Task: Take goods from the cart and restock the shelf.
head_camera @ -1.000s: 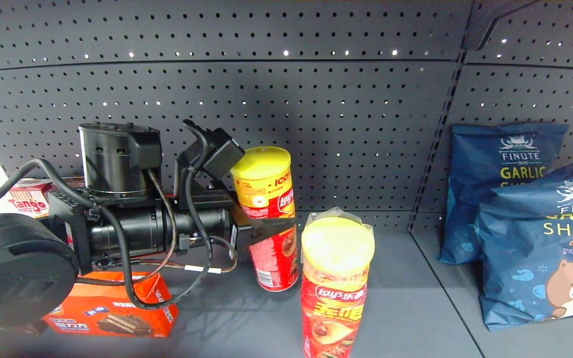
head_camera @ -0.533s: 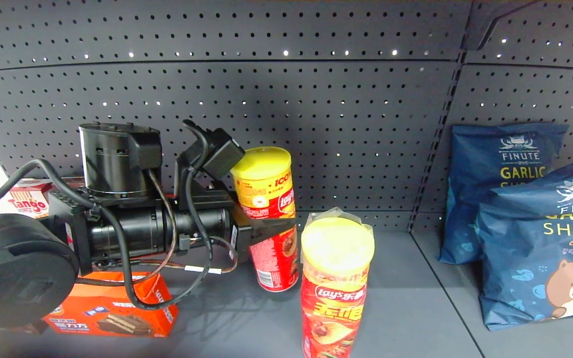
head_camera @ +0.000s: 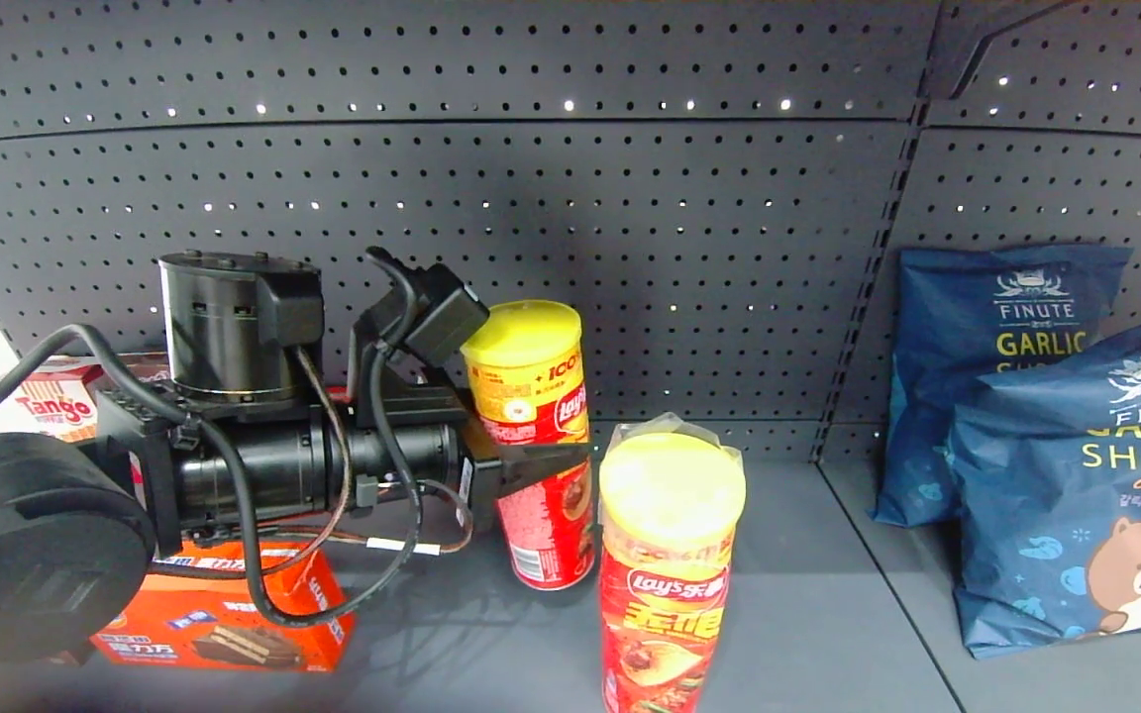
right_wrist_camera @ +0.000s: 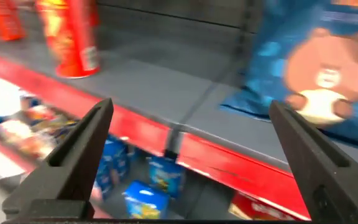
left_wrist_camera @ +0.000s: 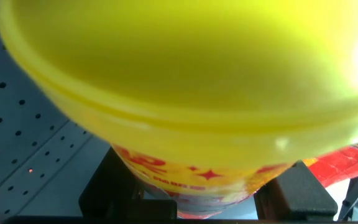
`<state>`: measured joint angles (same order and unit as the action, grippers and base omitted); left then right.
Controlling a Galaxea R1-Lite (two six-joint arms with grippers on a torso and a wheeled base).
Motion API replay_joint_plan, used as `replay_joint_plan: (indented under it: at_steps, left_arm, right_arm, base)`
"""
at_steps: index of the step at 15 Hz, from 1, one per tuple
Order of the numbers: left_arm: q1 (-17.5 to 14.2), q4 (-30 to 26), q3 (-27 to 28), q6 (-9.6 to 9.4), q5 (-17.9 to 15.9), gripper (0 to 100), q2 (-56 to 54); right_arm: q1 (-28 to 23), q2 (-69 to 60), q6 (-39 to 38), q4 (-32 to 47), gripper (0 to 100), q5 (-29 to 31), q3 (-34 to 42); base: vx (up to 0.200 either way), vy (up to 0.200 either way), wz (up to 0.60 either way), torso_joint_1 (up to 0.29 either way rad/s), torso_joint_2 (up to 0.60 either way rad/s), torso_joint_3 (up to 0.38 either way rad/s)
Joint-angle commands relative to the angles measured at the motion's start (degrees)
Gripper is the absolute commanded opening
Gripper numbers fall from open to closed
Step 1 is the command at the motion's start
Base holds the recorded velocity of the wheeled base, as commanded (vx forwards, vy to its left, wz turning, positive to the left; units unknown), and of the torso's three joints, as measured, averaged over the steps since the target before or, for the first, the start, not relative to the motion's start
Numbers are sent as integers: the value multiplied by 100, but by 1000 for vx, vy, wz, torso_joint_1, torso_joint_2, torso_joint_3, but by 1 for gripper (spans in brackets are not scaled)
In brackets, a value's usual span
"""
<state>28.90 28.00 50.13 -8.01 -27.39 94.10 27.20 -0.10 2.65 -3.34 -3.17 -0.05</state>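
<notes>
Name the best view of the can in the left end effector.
Head view: the can shows top to base, left end effector clamped mid-body. Left wrist has its lid close up. Right wrist has blurred cans far off.

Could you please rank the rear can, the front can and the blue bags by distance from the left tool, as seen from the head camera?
1. Rear can, held in the left tool, by the back panel.
2. Front can, just to its right and farther forward.
3. Blue bags, at the far right.
</notes>
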Motion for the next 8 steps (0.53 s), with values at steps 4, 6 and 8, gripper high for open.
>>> replay_joint_plan:
  at_steps: [4,6,8]
  left_arm:
    - [19,30,6,-8,-12,0,-41]
    - [28,179,-3,1,-12,0,-23]
    - [28,179,-29,1,-3,0,-41]
  right_arm:
    - [251,10,-229,378,100,493,-13]
    - [-1243,414,-221,378,100,440,-13]
    - [-1217,458,-229,378,100,440,-13]
  base:
    - [0,0,0,0,0,0]
    - [0,0,0,0,0,0]
    - [0,0,0,0,0,0]
